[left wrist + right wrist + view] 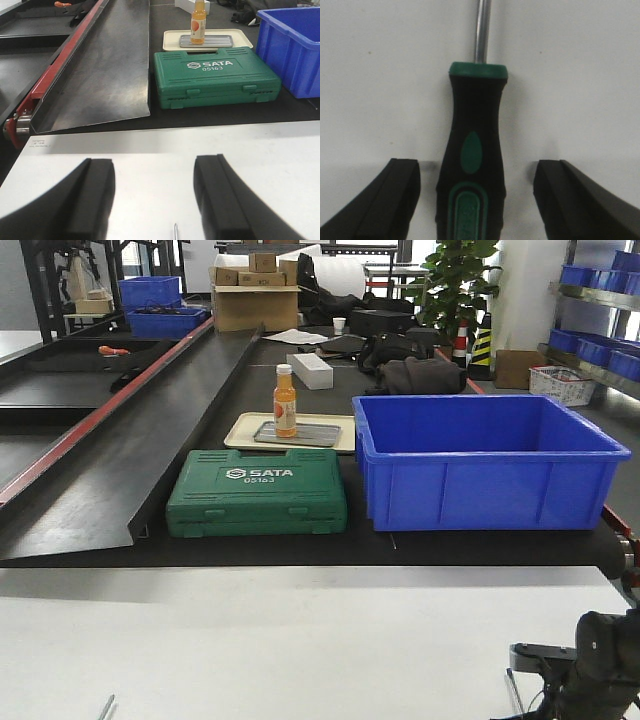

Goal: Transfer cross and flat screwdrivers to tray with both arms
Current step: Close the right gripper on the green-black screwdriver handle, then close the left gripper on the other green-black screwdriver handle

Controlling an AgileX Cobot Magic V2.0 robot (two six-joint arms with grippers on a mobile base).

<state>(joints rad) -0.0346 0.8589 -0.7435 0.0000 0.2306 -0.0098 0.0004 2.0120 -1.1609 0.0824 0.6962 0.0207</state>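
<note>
The right tool (477,167) is spread wide open, its two black fingers (395,200) in the lower corners of the right wrist view. They straddle the handle of a screwdriver (472,150) without touching it, and bare white shows on either side. That screwdriver lies flat on the white surface (580,75). It has a chunky black handle with a green collar and a green oval inlay, and its thin silver shaft runs off the top of the frame. The left tool (155,172) is equally wide open and holds nothing. Only the thin metal tip of the second screwdriver (175,231) pokes up at the bottom edge, between its fingers. In the front view the silver tray (320,434) sits well away at centre frame, resting on a cream tray (240,428). An orange bottle (285,400) stands on it, behind a green case (257,493) and beside a blue bin (480,460).
</note>
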